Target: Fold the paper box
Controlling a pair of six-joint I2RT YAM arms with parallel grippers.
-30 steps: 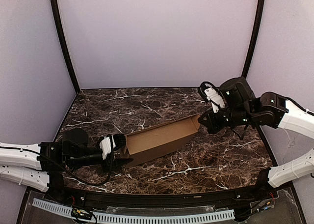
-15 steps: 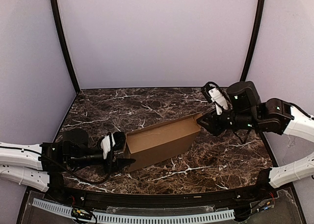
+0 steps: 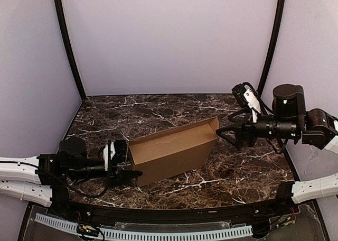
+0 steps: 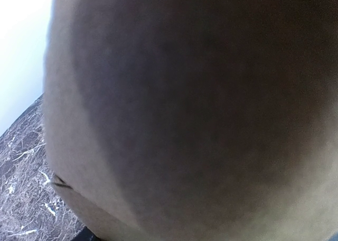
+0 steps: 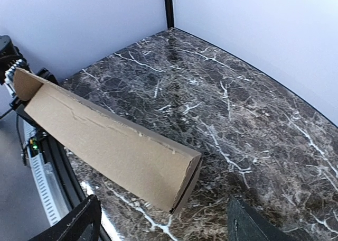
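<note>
The paper box [image 3: 171,154] is a long flat brown cardboard carton held in the air above the marble table [image 3: 158,111], slanting from near left to far right. My left gripper [image 3: 125,160] is shut on its left end, one finger in front and one behind. Blurred cardboard [image 4: 185,119] fills the left wrist view and hides the fingers. My right gripper [image 3: 226,136] is open and just off the box's right end, not touching it. In the right wrist view that end of the box [image 5: 111,146] lies between and ahead of the wide-spread gripper [image 5: 162,209].
Pale walls and two black corner posts [image 3: 68,45] close in the table at the back and sides. A black rail with a white slotted strip [image 3: 142,233] runs along the near edge. Bare marble lies behind and in front of the box.
My right gripper opened, let go of the box's right end and drew back to the right. The box tipped. The left arm shifted slightly left, still holding.
</note>
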